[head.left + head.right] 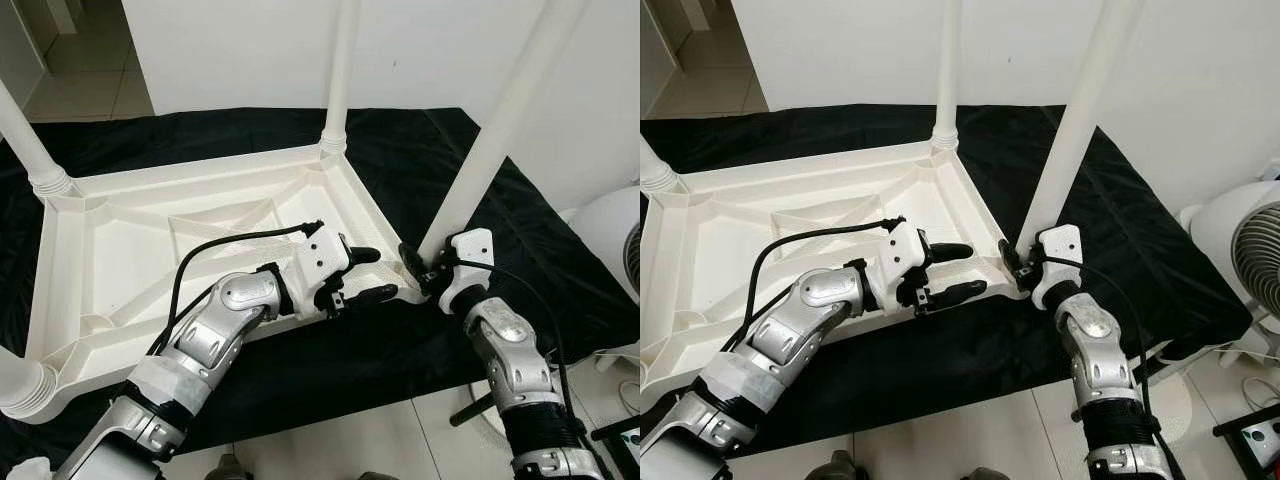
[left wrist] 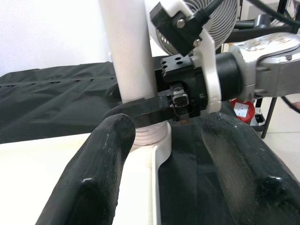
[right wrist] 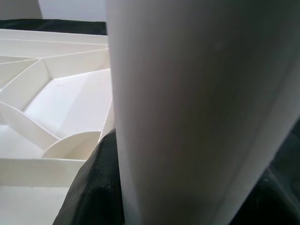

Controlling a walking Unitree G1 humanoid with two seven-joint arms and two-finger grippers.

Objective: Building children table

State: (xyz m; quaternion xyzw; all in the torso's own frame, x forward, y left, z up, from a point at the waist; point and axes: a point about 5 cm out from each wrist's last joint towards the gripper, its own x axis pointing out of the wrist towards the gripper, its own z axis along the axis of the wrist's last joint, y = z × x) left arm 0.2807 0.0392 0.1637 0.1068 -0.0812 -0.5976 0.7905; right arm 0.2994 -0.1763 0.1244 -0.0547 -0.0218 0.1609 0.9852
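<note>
A white plastic children's table [image 1: 130, 250] lies upside down on a black cloth [image 1: 560, 270] over a work table, its ribbed underside facing up and legs standing at its corners. The left gripper [image 1: 367, 273] hovers over the table's near right edge, fingers spread apart, holding nothing. Just beside it, the right gripper [image 1: 418, 268] is clamped around the base of the near right leg [image 1: 490, 140], which leans slightly. A white fan [image 1: 1250, 270] stands far right
</note>
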